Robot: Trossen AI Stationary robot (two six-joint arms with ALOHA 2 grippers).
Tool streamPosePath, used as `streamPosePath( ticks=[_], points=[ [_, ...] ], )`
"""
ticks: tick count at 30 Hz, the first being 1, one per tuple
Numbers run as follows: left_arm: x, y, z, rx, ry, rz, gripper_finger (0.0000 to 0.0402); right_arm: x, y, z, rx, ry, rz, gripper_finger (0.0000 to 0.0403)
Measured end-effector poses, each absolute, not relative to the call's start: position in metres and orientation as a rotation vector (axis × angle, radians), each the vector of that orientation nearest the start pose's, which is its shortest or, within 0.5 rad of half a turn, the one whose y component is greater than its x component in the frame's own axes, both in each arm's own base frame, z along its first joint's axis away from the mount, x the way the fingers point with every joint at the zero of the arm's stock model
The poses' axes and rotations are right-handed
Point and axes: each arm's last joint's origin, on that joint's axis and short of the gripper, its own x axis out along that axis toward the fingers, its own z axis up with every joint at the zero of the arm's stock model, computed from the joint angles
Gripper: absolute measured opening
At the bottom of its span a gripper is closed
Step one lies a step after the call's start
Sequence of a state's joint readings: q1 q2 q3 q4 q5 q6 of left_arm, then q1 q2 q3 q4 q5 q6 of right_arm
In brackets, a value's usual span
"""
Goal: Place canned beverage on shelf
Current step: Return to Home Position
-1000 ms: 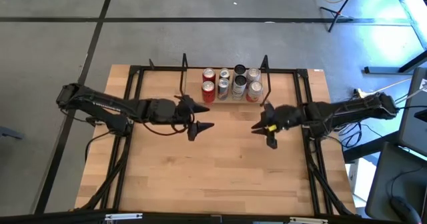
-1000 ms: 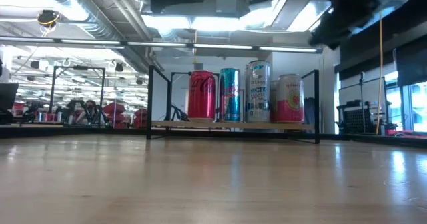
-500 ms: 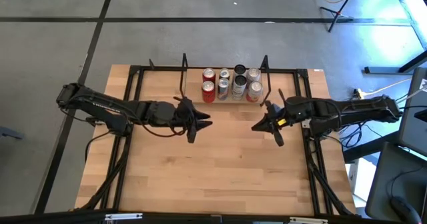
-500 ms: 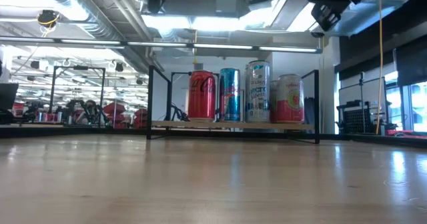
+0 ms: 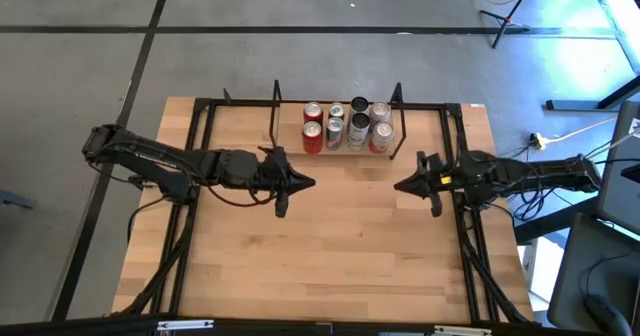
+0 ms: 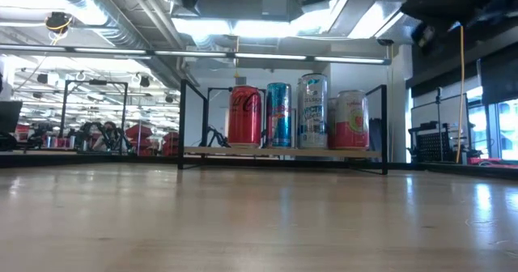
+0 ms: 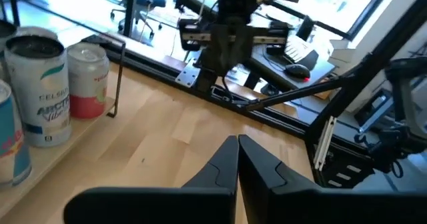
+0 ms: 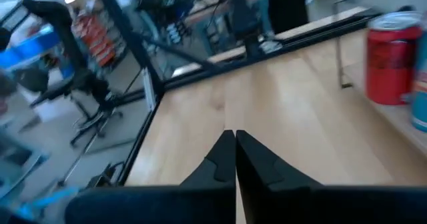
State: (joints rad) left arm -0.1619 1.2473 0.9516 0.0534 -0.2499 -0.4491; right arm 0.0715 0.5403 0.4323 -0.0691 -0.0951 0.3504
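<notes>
Both left tool [image 5: 306, 183] and right tool [image 5: 402, 187] clenched empty above table [image 5: 330, 266], cans [image 5: 359, 126] on shelf [image 6: 283, 152]

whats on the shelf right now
Two rows of upright cans stand on the shelf. The low view shows a red can, blue can, white can and pink can; the back row is mostly covered.

Cans [image 5: 347, 126] in two rows on the shelf [image 6: 243, 151] at the far edge of the table [image 5: 330, 246].

Strip lights [image 6: 267, 29] are glowing on the ceiling beside silver ducts [image 6: 105, 17]. A grey concrete floor [image 5: 80, 56] is spreading around the wooden table [image 5: 330, 256], while daylight is coming through windows [image 6: 498, 130].
</notes>
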Motion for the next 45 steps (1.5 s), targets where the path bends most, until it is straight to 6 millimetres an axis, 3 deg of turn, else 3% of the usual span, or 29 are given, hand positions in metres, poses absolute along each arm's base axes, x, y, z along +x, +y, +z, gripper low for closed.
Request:
streamPosePath(
  ticks=[6, 12, 18, 25, 33, 45],
  points=[
    [0.272, -0.037, 0.313, -0.268, 0.29, 0.152, 0.0009, 0.114, 0.006, 0.237, 0.354, 0.15, -0.02, 0.0005],
    [0.27, -0.036, 0.306, -0.059, 0.368, 0.143, 0.001, 0.104, 0.004, 0.234, 0.372, 0.159, -0.068, 0.0005],
    [0.266, -0.035, 0.296, 0.047, 0.404, 0.118, 0.001, 0.104, 0.006, 0.232, 0.162, 0.169, 0.018, 0.0005],
    [0.229, -0.031, 0.267, -0.017, 0.264, 0.094, 0.0011, 0.101, 0.009, 0.214, 0.194, 0.067, 0.139, 0.0005],
    [0.171, -0.02, 0.228, -0.078, 0.102, 0.124, 0.0011, 0.094, 0.006, 0.194, 0.214, -0.055, 0.049, 0.0005],
    [0.112, -0.009, 0.179, -0.129, -0.101, 0.159, 0.0011, 0.092, 0.005, 0.191, 0.21, -0.081, 0.037, 0.0005]
  ],
)
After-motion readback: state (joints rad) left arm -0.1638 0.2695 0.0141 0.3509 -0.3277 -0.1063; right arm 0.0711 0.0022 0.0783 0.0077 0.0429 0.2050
